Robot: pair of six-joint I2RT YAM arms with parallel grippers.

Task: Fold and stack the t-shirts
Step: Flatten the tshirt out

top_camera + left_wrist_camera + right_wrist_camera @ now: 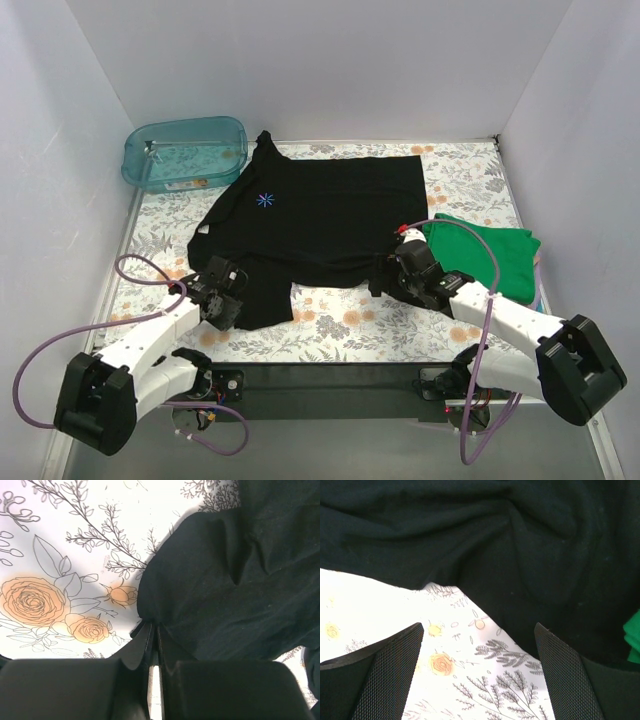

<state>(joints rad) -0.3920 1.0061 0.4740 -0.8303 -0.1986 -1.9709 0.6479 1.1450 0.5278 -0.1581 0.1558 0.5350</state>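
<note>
The left claw (152, 629) is closed and pinches the near left edge of the black t-shirt (320, 215), which lies spread on the flowered worktop (350, 325). The right claw (477, 630) stands open at the shirt's near right edge. A green t-shirt (495, 255) lies just right of it.

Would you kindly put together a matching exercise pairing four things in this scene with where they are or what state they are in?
Things:
1. black t-shirt
2. green t-shirt
3. teal tub
4. right gripper

Places or states:
a. far left corner of the table
b. fingers open
c. lying across the middle of the table
d. right side of the table

Pairs: 1-c, 2-d, 3-a, 4-b
</note>
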